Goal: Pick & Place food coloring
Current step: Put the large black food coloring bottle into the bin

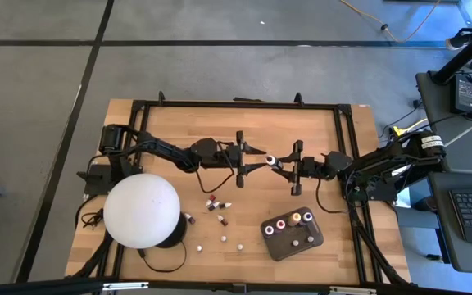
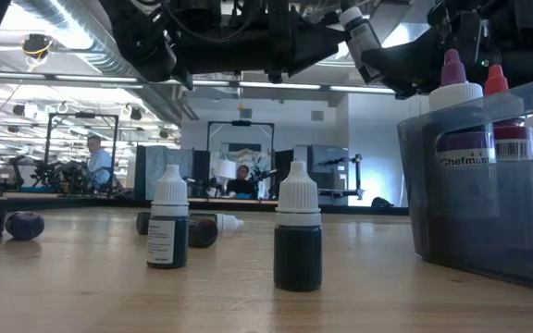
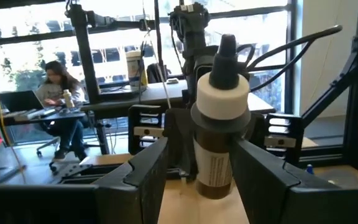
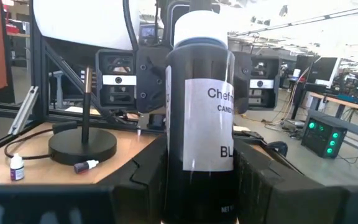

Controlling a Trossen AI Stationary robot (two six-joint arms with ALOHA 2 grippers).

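A small dark food coloring bottle [image 1: 270, 160] with a white cap is held up over the table's middle, between my two grippers. My right gripper [image 4: 201, 165] is shut on it and comes from the right. My left gripper [image 3: 201, 158] faces it from the left, open, with a finger on each side of the bottle [image 3: 219, 137] and a gap showing at one side. More little bottles [image 1: 216, 203] lie or stand on the wood. Three of them [image 2: 168, 231] [image 2: 298, 239] stand upright on their bases. Others sit in the dark grey tray [image 1: 292, 236]. My right gripper pinches the bottle's dark labelled body [image 4: 197, 118] between its two fingers [image 4: 148, 180], one on each side. It reaches in level from the table's right. The bottle is lifted clear of the table, cap up, and looks slightly tilted in the low view [image 2: 359, 32].
A big white dome [image 1: 142, 211] on a dark base with a cable fills the near left of the table. The tray [image 2: 489, 185] holds purple, red and orange topped bottles at the near right. A black frame [image 1: 236, 104] edges the table. People sit in the room beyond.
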